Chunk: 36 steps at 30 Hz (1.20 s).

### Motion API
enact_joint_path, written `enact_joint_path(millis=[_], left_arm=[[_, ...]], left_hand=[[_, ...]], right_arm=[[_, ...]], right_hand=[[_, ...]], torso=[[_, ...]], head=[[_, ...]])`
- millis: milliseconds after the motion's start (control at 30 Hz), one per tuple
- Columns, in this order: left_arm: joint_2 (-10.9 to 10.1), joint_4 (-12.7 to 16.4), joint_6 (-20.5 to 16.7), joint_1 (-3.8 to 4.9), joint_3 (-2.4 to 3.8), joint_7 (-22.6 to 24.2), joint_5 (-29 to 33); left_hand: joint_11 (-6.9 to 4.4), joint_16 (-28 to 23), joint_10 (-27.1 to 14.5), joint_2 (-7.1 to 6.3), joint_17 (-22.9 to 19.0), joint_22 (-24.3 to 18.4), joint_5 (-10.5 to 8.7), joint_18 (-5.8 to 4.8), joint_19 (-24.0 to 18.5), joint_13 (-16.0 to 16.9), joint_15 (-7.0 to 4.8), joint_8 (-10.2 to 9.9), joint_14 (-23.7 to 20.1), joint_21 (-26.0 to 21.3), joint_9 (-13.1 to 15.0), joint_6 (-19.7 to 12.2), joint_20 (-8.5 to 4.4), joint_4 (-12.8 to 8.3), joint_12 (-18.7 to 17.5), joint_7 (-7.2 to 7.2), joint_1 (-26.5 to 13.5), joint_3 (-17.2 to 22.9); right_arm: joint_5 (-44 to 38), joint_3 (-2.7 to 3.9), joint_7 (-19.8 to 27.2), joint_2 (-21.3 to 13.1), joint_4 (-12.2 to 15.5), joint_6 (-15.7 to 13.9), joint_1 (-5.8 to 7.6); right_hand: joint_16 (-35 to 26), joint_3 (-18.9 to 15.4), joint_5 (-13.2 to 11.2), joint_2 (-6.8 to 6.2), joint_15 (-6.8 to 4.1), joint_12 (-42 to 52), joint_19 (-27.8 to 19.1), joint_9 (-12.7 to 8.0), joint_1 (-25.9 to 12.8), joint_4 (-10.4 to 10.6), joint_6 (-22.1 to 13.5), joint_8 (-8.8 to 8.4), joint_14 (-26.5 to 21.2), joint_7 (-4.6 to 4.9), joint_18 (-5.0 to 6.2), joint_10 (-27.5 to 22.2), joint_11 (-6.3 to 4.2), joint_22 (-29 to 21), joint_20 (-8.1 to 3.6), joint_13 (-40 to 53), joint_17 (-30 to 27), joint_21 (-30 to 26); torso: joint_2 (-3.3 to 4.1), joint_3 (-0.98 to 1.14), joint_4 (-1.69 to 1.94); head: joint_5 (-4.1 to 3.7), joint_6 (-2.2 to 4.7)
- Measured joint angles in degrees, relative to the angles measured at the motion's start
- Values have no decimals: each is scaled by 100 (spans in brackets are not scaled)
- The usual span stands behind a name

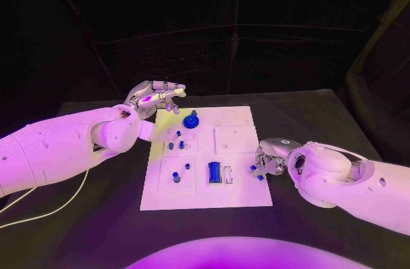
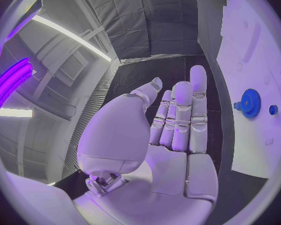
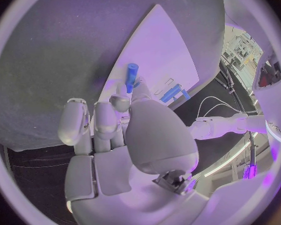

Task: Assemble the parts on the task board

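Right robot hand: nearest of all, at the task board's near right edge; it pinches a small blue peg between thumb and fingertip, the peg standing out beyond the fingers.
Blue peg, handling: judged light, rigid and smooth, so it could twist or slip in a pinch; best held by the lower shaft, leaving the free end bare for seating in a hole.
Task board: white plate lying flat on the black worktop, just left of the right robot hand; stiff, and probably prone to sliding if pushed sideways.
Blue block: long piece lying on the board, a little left of the right robot hand; take it across its long sides.
Small pegs: standing in the board's left panels, farther left of that hand.
Blue gear: on the board just right of the left robot hand; toothed rim gives grip, so take it by the rim or the centre knob.
Left robot hand: farthest, beyond the board's far left corner, fingers straight and close together, holding nothing.
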Motion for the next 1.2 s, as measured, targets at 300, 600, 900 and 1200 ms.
enact_joint_path(millis=[300,600,900,1200], left_arm=[[0,-1,1,0,0,-5,0],[1,-1,1,-3,-1,-8,0],[2,1,3,-6,-1,-11,0],[-4,4,5,-8,-2,-13,0]], left_hand=[[0,0,-41,0,-17,-7,0,0,0,0,20,0,-20,0,0,-21,0,-16,43,-20,0,-16],[0,0,-41,0,-17,-7,0,0,0,-1,20,0,-20,0,0,-20,0,-16,43,-20,0,-16],[0,0,-41,0,-16,-6,0,-1,0,-1,20,0,-21,0,0,-20,0,-16,43,-20,0,-16],[0,0,-41,0,-16,-5,0,0,0,-1,20,0,-20,0,0,-20,0,-16,43,-20,0,-16]], right_arm=[[-261,-3,-3,51,16,78,-13],[-221,-30,-31,4,113,-162,-46],[250,-45,-86,-80,300,-689,-68],[762,-44,-105,-78,400,-1052,-66]], right_hand=[[0,-16,51,20,0,54,0,36,20,-16,-55,-8,0,13,0,-1,0,-1,0,43,-9,0],[0,74,1375,243,0,107,145,45,-17,74,-142,-183,0,19,-57,-2,1,238,-21,131,83,136],[0,81,1635,294,0,108,145,61,34,115,-145,-179,0,-18,-91,-2,1,256,-21,104,99,155],[0,3,1705,172,0,107,183,65,-88,255,-124,-213,0,3,-91,-1,0,289,-19,78,91,179]], torso=[[-8,1,-8],[-12,5,-10],[-5,-1,-3],[3,-2,3]], head=[[15,-12],[27,-13],[27,6],[48,-4]])
